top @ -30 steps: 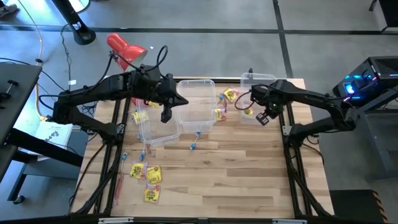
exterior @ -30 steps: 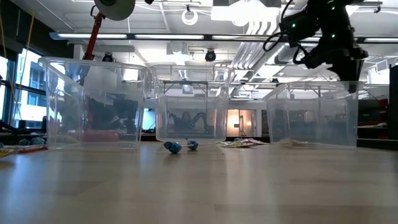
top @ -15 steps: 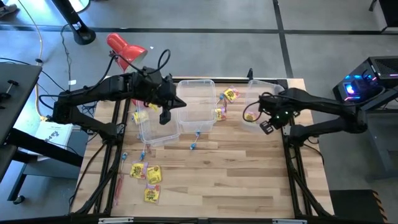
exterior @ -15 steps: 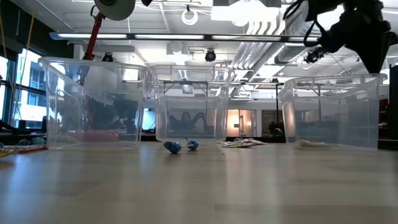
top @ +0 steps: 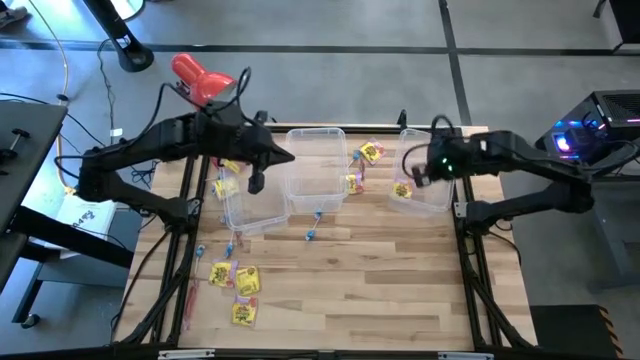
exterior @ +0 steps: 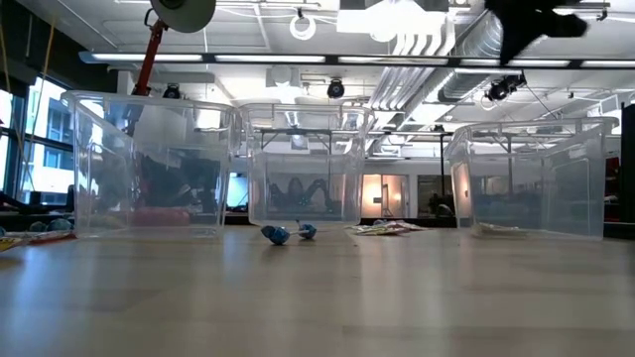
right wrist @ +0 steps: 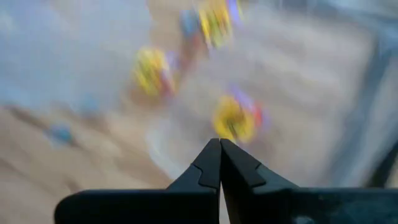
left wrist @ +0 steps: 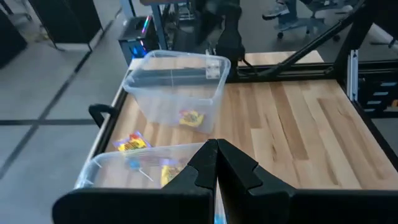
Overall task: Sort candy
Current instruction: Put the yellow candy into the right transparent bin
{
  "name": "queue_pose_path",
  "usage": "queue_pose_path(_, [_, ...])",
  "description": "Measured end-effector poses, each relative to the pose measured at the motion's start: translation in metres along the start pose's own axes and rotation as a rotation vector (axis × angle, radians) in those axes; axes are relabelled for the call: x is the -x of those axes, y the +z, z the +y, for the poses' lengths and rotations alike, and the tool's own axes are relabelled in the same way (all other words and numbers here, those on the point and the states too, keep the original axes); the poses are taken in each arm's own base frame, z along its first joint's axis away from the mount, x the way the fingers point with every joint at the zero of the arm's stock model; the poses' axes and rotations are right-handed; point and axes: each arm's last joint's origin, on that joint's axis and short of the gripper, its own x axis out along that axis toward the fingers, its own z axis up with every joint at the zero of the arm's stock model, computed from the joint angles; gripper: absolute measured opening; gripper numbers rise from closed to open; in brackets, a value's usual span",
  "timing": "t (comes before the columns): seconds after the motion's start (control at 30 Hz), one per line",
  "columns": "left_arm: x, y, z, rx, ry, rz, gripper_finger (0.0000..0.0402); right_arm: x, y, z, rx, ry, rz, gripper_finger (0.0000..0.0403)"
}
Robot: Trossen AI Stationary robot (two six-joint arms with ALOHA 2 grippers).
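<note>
The candy lies scattered. Yellow packets [top: 235,285] and slim red sticks [top: 190,295] sit near the front left, and blue pieces [top: 314,235] lie in front of the bins. Two yellow packets [top: 360,168] lie between the middle bin [top: 315,135] and the right bin [top: 447,165]. One yellow packet [top: 402,188] lies in the right bin, and one [top: 226,186] shows at the left bin [top: 262,222]. My left gripper [top: 256,183] hangs shut over the left bin, holding nothing. My right gripper [top: 419,176] hangs shut above the right bin, also holding nothing.
A red desk lamp [top: 198,80] stands at the far left, behind my left arm. The three clear bins stand in a row across the table's far half. Bare wood [top: 380,290] stretches over the near right part of the table.
My right gripper has risen out of the right bin, drawn back toward the far edge and rolled its wrist, staying shut. The right bin has slid a little toward the right and near edges. My left gripper has drifted slightly up and toward the left edge.
</note>
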Motion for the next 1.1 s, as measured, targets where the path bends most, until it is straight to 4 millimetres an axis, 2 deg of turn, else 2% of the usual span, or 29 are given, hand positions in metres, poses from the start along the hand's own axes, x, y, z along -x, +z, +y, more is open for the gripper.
queue_pose_path(0.1, [0.004,0.0,0.003,-0.05,0.014,-0.009,0.0,-0.003,0.023,0.008,-0.058,0.022,-0.204,0.0])
queue_pose_path(0.17, [0.004,0.001,0.007,-0.067,0.018,-0.021,0.0,-0.017,0.04,0.014,-0.092,0.01,-0.252,0.0])
queue_pose_path(0.23, [0.004,0.002,0.009,-0.066,-0.009,-0.042,0.0,-0.04,0.058,0.022,-0.085,0.025,-0.22,0.0])
queue_pose_path(0.43, [0.004,0.003,0.01,-0.05,-0.054,-0.068,0.0,-0.126,0.103,0.036,-0.061,0.056,-0.136,0.0])
queue_pose_path(0.6, [0.004,0.001,0.009,-0.036,-0.059,-0.045,0.0,-0.177,0.134,0.029,-0.121,0.076,-0.142,0.0])
queue_pose_path(0.87, [0.004,0.001,0.01,0.002,-0.037,-0.039,0.0,-0.228,0.178,0.013,-0.09,-0.016,-0.124,0.0])
queue_pose_path(1.0, [0.002,-0.001,0.012,0.061,0.039,-0.011,0.0,-0.257,0.191,0.007,-0.039,-0.052,-0.06,0.0])
queue_pose_path(1.1, [0.002,-0.001,0.013,0.099,0.068,-0.01,0.0,-0.269,0.193,0.003,0.046,-0.082,0.005,0.0])
